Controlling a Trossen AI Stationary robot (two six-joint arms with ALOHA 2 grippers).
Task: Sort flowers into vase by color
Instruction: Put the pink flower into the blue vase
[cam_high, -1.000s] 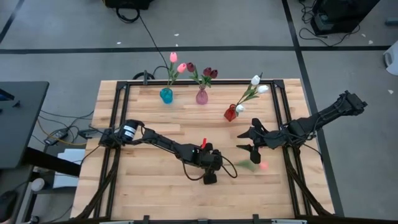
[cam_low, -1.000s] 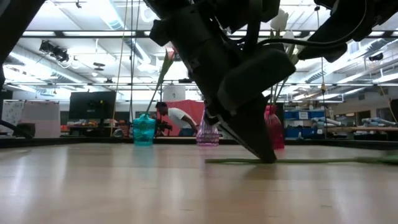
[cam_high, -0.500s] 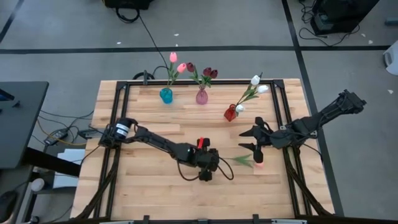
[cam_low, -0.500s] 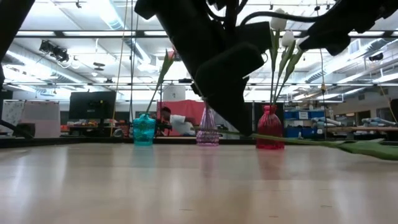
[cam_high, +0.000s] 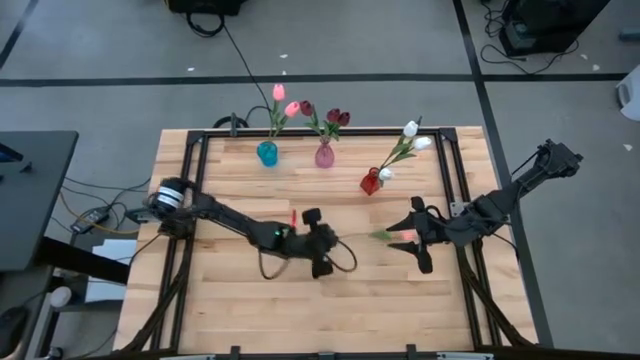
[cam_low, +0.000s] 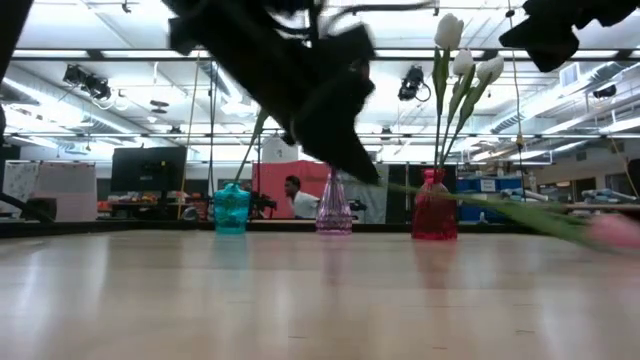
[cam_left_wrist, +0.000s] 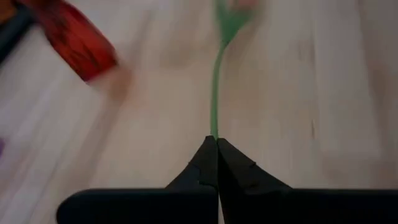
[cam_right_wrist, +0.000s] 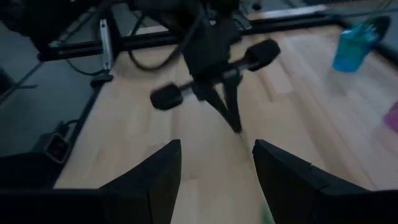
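Observation:
A pink tulip (cam_high: 405, 235) on a long green stem (cam_left_wrist: 214, 93) hangs from my left gripper (cam_high: 337, 243), which is shut on it at mid-table. My right gripper (cam_high: 410, 238) hovers open above the flower head (cam_low: 615, 230), fingers on either side and touching nothing. At the far edge stand a teal vase (cam_high: 267, 153) with pink tulips, a pink vase (cam_high: 324, 155) with maroon tulips and a red vase (cam_high: 370, 181) with white tulips, their stems in the vase mouths. My left gripper pinches the tulip's stem near its cut end (cam_left_wrist: 215, 132) between its two fingertips. The fingers slant down from the table's left and lie along the stem. The stem runs out toward the table's right and sags. Whether the head touches the table, I cannot tell.
A black metal frame (cam_high: 190, 200) runs around the wooden table top. Bare boards lie across the near half of the table (cam_high: 300, 310). People and desks show in the room beyond the far edge in the low view.
My left gripper has risen and gone toward the table's far edge, tipping from steeply down to a shallower slant. It has lifted the stem end off the table, and the pink head has followed toward the far edge, under my right gripper.

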